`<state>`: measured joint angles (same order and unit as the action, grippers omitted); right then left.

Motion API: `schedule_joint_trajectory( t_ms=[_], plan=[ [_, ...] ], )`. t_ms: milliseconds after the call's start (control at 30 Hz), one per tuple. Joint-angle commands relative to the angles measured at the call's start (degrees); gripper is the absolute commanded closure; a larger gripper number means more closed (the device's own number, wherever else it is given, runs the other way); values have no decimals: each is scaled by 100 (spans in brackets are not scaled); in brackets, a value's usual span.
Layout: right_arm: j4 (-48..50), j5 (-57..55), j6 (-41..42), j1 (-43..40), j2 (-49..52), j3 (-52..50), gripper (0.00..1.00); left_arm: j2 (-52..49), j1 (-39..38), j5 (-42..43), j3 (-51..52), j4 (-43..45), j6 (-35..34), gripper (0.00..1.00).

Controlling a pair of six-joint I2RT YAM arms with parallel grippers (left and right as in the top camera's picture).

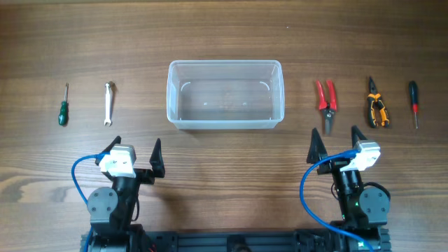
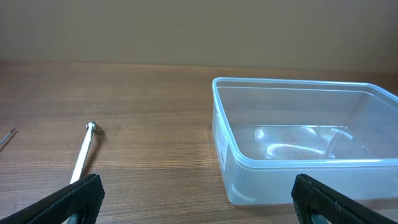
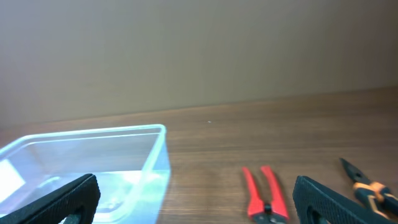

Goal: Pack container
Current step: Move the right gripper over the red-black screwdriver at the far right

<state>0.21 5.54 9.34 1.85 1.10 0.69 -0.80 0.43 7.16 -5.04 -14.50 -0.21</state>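
Far left on the tabletop (image 1: 224,164) lies a green-handled screwdriver (image 1: 63,107), then a wrench (image 1: 108,103). My left claw (image 1: 136,143) hangs nearer me, fingers wide apart, holding nothing. The container (image 1: 224,64) sits open-topped at the centre. My right claw (image 1: 335,133) is equally spread. Beyond it lie red cutters (image 1: 325,101), orange-and-black pliers (image 1: 377,107) and a slim screwdriver (image 1: 414,103).

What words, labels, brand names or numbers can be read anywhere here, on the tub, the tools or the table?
No text can be read in any view.
The container: clear plastic, no label or print visible.
The wrench, green screwdriver, red-handled pliers, orange-and-black pliers and dark screwdriver: any stamp or brand is too small to tell.
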Motion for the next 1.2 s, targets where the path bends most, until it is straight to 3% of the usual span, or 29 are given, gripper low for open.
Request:
schedule_joint_trajectory(
  t_ms=[0,200,400,467,633,733,800,900,1067,1167],
  plan=[
    [33,254,109,33,-94,483,0,24,-33,70,59,33,109,0],
    [-214,-33,-188,33,282,1504,0,24,-33,70,59,33,109,0],
    [-1921,1910,-166,33,710,2109,0,24,-33,70,59,33,109,0],
    [-2750,1469,-232,33,813,1993,0,24,-33,70,59,33,109,0],
    [-2529,1394,-188,33,881,2203,0,24,-33,70,59,33,109,0],
    [-2758,758,-529,33,1182,2822,0,24,-33,70,59,33,109,0],
    [-3189,0,-664,33,1698,3394,0,24,-33,70,59,33,109,0],
    [-4216,-846,-787,33,3316,4843,0,24,-33,70,59,33,109,0],
    [-5807,-946,-951,-157,5838,7545,0,24,-33,70,59,33,109,0],
    [-6446,-898,-955,-306,6732,8848,0,24,-33,70,59,33,109,0]
  ],
)
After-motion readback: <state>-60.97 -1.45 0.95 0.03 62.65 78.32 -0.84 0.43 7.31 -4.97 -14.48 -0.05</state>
